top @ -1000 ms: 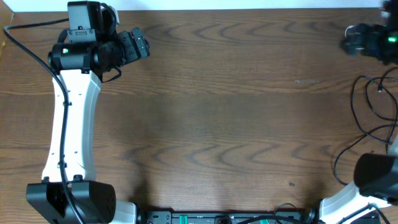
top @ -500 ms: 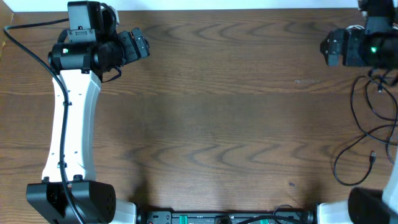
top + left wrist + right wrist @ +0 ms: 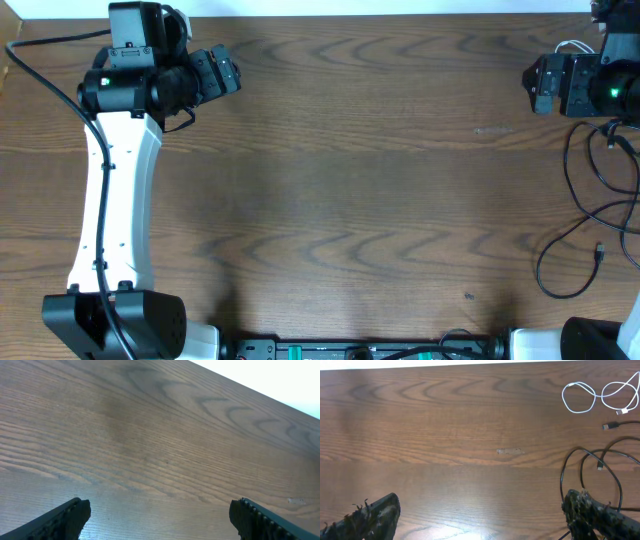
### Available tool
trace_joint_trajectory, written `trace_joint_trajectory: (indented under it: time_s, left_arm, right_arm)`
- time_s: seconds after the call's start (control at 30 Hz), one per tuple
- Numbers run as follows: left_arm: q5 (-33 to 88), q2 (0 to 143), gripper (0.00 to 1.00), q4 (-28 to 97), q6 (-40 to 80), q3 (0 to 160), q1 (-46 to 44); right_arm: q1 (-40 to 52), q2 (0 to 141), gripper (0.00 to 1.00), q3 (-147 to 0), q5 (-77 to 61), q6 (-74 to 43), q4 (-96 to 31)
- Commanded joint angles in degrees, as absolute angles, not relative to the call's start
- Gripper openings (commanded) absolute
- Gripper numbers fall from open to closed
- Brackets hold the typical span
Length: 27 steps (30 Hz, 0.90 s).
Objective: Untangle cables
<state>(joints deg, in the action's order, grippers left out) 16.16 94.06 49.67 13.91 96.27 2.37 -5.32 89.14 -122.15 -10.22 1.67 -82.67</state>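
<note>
We log the worktop (image 3: 350, 200) as bare across the centre and lower middle of the overhead frame, so passage is wide there. The left arm (image 3: 112, 200) bars the left edge from bottom to upper left. The black cable (image 3: 590, 208) loops along the right edge, mid to lower right. The white cable (image 3: 579, 399) is coiled at upper right of the right wrist view, apart from the black loops. There is only wood between the spread fingers of the left pincer (image 3: 160, 515). Black loops crowd the right pincer (image 3: 480, 507) at its right-hand finger.

The overhead camera looks down at a slant on the table (image 3: 350, 200). Each wrist camera looks from high up across the table's far side; right wrist and overhead share the black cable (image 3: 562, 474).
</note>
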Motion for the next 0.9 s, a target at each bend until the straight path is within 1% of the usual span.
trace_joint_trajectory:
  time_s: [0.0,0.43,0.8,0.87]
  left_arm:
    - [15.8,94.5,0.95,49.7,14.0,96.5,2.6]
    - [15.8,94.5,0.95,49.7,14.0,96.5,2.6]
    - [15.8,94.5,0.95,49.7,14.0,96.5,2.6]
    - [15.8,94.5,0.95,49.7,14.0,96.5,2.6]
  right_arm:
    - [-4.9,89.2,0.99,-122.7,-9.6,0.7,-82.8]
    - [-4.7,89.2,0.99,-122.7,-9.5,0.7,-82.8]
    - [2.1,87.8,0.99,-122.5,-9.5,0.7,-82.8]
    - [3.0,87.2,0.99,-122.5,-8.4,2.4,-82.2]
